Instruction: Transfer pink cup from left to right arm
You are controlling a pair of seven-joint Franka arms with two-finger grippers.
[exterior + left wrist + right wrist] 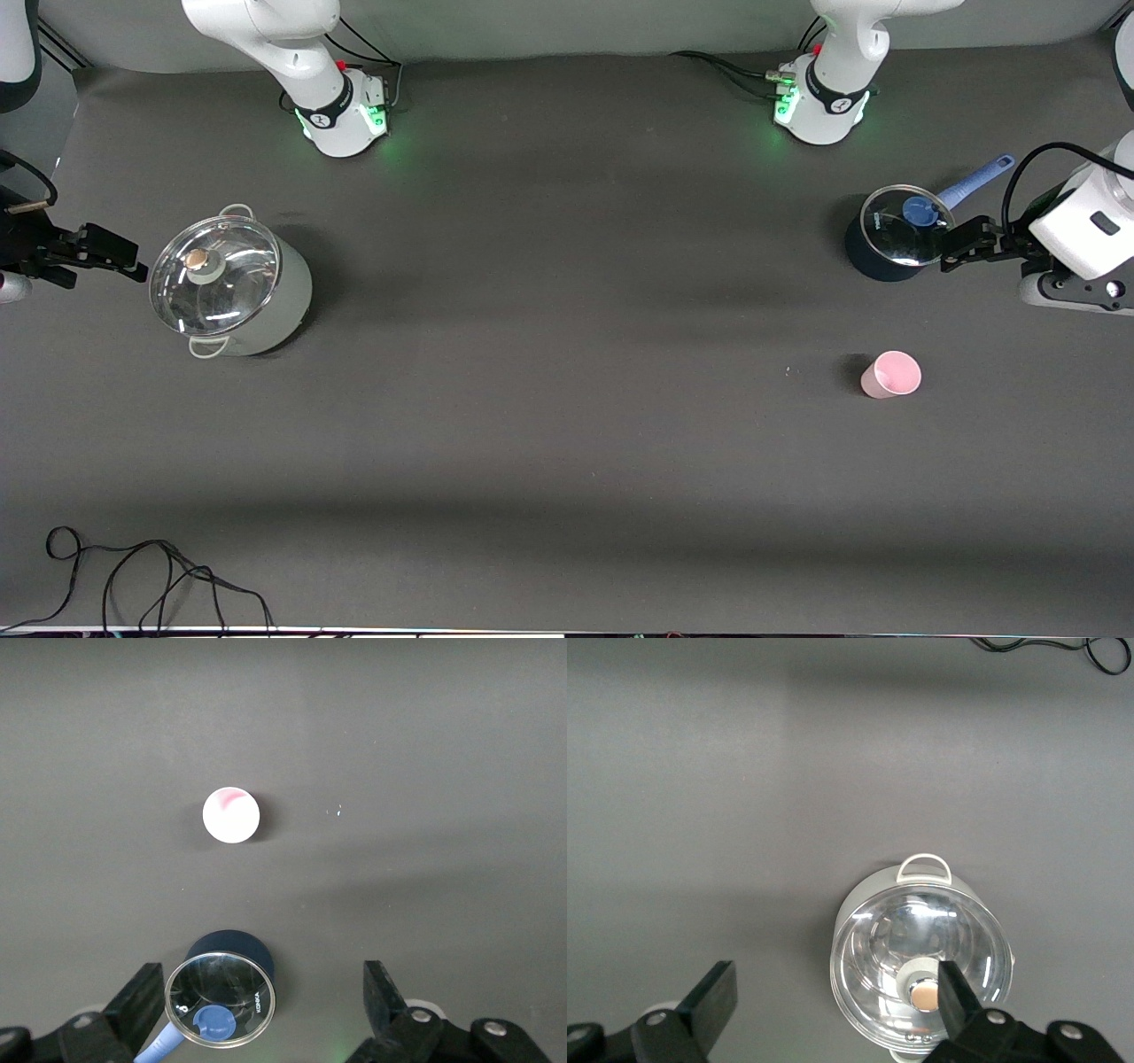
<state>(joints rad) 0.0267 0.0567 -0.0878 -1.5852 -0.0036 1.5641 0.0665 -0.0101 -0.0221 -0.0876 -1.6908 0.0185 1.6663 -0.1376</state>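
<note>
Cup first: your left hand (950,252) hangs spread over the saucepan (895,237), right hand (133,264) spread and waiting, pink cup (890,375) standing free for pickup.

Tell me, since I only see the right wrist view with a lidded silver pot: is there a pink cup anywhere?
Observer: Yes, the pink cup stands upright on the table toward the left arm's end, untouched.
Operator: What's close to it?
Observer: A dark saucepan with a blue handle and glass lid, farther from the front camera than the cup.
Operator: And the other pincer?
Observer: The left pincer hangs open beside that saucepan, empty; the right pincer waits open by your pot.
</note>
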